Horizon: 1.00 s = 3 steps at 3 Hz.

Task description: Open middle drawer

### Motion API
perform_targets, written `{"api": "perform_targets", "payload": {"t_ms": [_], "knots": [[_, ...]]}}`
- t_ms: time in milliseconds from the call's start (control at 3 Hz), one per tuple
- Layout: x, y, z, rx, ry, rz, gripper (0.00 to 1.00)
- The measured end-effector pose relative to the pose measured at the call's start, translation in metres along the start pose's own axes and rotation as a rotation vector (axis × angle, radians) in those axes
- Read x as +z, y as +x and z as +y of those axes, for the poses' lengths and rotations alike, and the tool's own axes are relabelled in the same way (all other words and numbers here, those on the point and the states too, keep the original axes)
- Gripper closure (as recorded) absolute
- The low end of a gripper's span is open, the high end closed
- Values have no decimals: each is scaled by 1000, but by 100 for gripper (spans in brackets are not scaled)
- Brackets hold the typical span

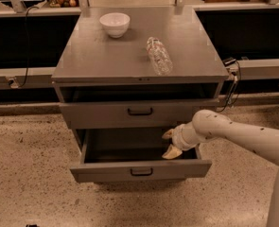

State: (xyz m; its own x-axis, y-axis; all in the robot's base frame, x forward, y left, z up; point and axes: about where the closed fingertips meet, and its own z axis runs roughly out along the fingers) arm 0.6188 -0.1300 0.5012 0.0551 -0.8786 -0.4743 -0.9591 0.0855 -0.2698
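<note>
The drawer (106,172) stands pulled well out below the upper one (96,115). My gripper (170,144) hangs inside its right end, fingers spread, holding nothing. I judge it to be stiff sheet metal, fairly light, gliding on slides. The small black handle (142,172) at the front's centre is the surest hold, as the painted panel looks slick.

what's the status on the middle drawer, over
Gripper open, inside the right end of the middle drawer. Drawer pulled well out. Nothing blocking it; bowl and bottle sit on the cabinet top.
</note>
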Motion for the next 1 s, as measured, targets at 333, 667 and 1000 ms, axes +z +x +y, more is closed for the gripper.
{"api": "perform_targets", "payload": {"t_ms": [333, 667, 1000], "knots": [[3, 21, -8, 35, 20, -3, 64], [17, 45, -11, 35, 27, -25, 89], [36, 65, -11, 32, 13, -48, 100]]}}
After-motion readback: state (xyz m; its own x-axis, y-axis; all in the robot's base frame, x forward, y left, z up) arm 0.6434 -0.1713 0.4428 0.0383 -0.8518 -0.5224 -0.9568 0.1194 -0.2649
